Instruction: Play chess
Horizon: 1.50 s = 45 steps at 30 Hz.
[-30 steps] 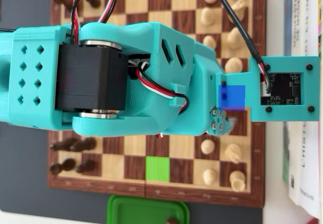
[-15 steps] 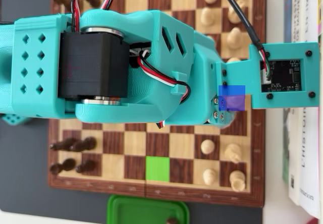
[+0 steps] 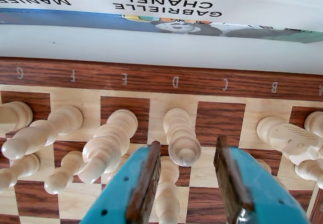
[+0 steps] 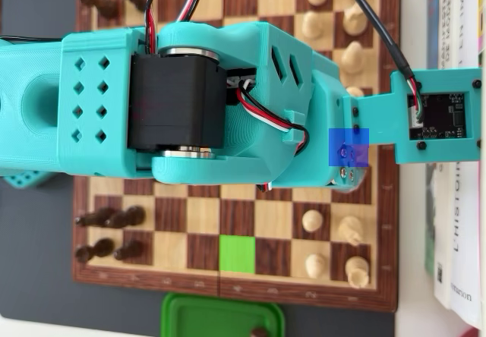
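Turquoise 3D-printed two-finger gripper poised over the cream-coloured side of the wooden chessboard, jaws spread apart and holding nothing. In the wrist view the rust-brown pads frame a gap over the D and C files: a tall cream-coloured turned wooden piece on the D-file back rank stands just ahead of the opening, and a cream-coloured pawn lies directly beside the left-hand pad, partly hidden by it. Which of the two is the intended piece cannot be told. Neighbouring cream pieces crowd the left of that view; a further cream piece stands to the right, and a white book spine printed with a name lies beyond the board edge. In the overhead view the turquoise arm body covers the gripper and most of the board; a blue translucent square and a bright green square mark two cells, dark pieces stand at the left, and a green tray lies below the board. Risks, as judged: with pieces packed this closely, a descent slightly off-centre could set the left pad on the pawn's head or tip the tall piece into its neighbours; closing too early could pinch two pieces together.
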{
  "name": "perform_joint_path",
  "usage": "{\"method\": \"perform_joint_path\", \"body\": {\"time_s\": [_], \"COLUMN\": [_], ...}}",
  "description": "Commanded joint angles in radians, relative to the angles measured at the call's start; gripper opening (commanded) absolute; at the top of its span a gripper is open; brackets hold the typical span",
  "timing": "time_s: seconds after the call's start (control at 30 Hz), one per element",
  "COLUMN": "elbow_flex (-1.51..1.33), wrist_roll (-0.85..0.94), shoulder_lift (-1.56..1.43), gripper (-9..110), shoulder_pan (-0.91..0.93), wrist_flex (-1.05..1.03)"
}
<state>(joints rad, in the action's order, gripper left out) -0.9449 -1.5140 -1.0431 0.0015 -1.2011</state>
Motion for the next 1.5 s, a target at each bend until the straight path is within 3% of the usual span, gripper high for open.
{"method": "perform_joint_path", "body": {"time_s": [0.0, 0.97, 1.27, 1.47], "elbow_flex": [0.044, 0.081, 0.081, 0.083], "wrist_roll": [0.002, 0.006, 0.008, 0.008], "shoulder_lift": [-0.011, 0.052, 0.054, 0.051], "gripper": [17, 16, 2, 1], "shoulder_pan": [0.009, 0.011, 0.011, 0.011], "wrist_flex": [-0.003, -0.005, 0.006, 0.002]}}
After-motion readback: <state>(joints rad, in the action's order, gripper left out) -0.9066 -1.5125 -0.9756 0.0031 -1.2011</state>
